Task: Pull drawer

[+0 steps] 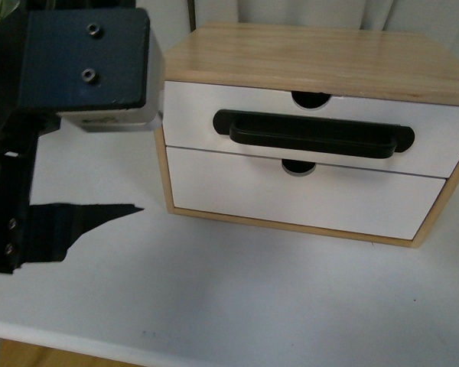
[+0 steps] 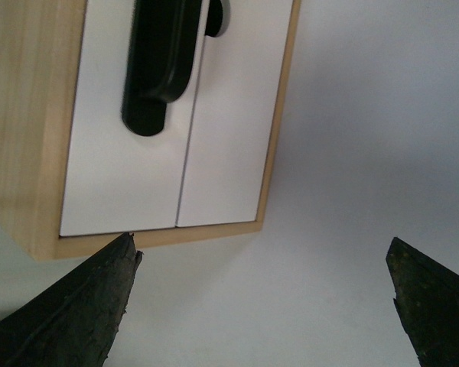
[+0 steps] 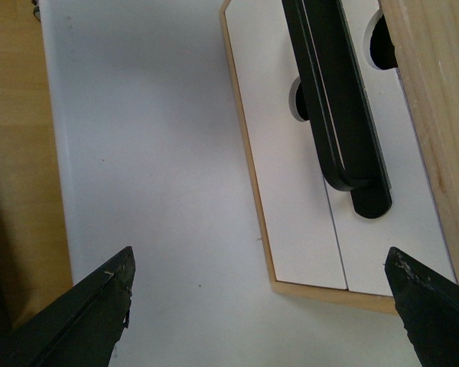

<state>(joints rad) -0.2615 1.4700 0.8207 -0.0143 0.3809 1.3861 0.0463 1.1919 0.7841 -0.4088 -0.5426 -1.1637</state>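
The drawer (image 1: 191,115) is the upper white front of a light wood cabinet (image 1: 306,53). It carries a long black bar handle (image 1: 314,134) under a half-round notch (image 1: 310,98), and its front sits level with the one below. My left arm (image 1: 69,69) stands left of the cabinet. In the left wrist view my left gripper (image 2: 260,248) is open over bare table, short of the cabinet's corner, with the handle's end (image 2: 157,69) ahead. My right gripper (image 3: 260,256) is open too, off the other corner, facing the handle (image 3: 336,99); it is out of the front view.
Below the drawer is a plain white front (image 1: 291,199) without a handle. The cabinet stands on a white table (image 1: 214,298). The table's edge and the wood floor (image 3: 15,153) show beside my right gripper. A pale curtain hangs behind.
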